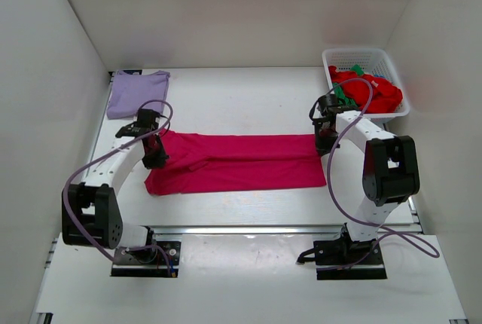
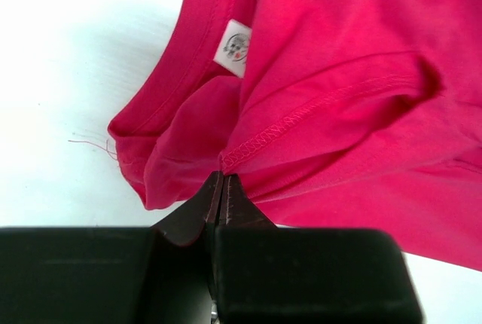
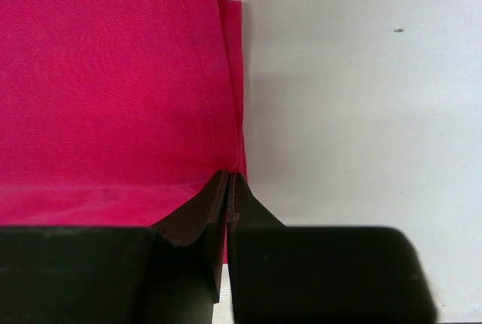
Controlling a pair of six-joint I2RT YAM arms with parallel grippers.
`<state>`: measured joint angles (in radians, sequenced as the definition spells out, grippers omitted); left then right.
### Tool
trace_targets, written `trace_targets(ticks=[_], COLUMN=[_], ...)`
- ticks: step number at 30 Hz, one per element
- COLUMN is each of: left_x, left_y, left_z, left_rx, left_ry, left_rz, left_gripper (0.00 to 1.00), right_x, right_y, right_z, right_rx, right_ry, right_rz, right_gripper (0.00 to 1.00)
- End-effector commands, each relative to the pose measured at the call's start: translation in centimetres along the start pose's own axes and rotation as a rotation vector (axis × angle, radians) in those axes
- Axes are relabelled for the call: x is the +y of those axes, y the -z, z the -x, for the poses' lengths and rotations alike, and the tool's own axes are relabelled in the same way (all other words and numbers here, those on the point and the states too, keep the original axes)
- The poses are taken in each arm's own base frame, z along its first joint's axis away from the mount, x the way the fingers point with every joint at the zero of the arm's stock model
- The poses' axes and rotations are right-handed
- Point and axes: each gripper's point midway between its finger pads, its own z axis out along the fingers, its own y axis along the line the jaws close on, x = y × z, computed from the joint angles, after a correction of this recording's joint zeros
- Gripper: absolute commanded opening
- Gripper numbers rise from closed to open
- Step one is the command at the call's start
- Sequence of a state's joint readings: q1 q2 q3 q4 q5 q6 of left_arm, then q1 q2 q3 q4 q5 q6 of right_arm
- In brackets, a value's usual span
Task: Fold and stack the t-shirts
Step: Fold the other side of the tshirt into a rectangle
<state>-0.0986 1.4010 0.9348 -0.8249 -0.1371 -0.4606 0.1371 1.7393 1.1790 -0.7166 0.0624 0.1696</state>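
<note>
The left gripper point(image 2: 222, 178) is clenched on a hemmed fold at the collar end of the magenta-pink t-shirt point(image 1: 241, 162), the right gripper point(image 3: 227, 175) clenched on its opposite edge. The shirt lies on the counter point(image 1: 241, 98) as a long band running left to right, collar leftward.

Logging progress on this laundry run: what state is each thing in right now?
magenta t-shirt: laid out as a long strip, pinched at both ends.
lavender t-shirt: folded, far left.
red and green t-shirts: crumpled in the basket.
basket: upright, part filled.
left gripper: shut on the magenta t-shirt.
right gripper: shut on the magenta t-shirt.
</note>
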Motion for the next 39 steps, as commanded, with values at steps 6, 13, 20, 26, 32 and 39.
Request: trace_targets(ticks=[6, 13, 20, 26, 32, 39], left_x=[-3.0, -4.3, -2.8, -2.6, -2.8, -1.5], left_y=[4.3, 7.7, 8.7, 10.1, 9.4, 7.0], left_z=[5.0, 6.2, 4.3, 2.5, -0.4, -2.7], left_rx=[-0.174, -0.218, -0.210, -0.211, -0.175, -0.150], left_ry=[0.019, 0.004, 0.033, 0.040, 0.027, 0.068], left_rz=[-0.106, -0.105, -0.100, -0.118, -0.104, -0.066], left_gripper=[0.00, 0.00, 0.00, 0.00, 0.00, 0.00], right_x=[0.1, 0.6, 0.5, 0.6, 0.9, 0.9], right_y=[0.9, 1.0, 0.6, 0.6, 0.8, 0.6], right_z=[1.3, 1.7, 1.7, 1.7, 2.1, 1.9], right_rx=[-0.059, -0.066, -0.063, -0.063, -0.074, -0.070], right_ry=[-0.012, 0.003, 0.014, 0.011, 0.017, 0.024], right_rz=[-0.004, 0.006, 0.004, 0.007, 0.015, 0.017], right_gripper=[0.01, 0.00, 0.00, 0.00, 0.00, 0.00])
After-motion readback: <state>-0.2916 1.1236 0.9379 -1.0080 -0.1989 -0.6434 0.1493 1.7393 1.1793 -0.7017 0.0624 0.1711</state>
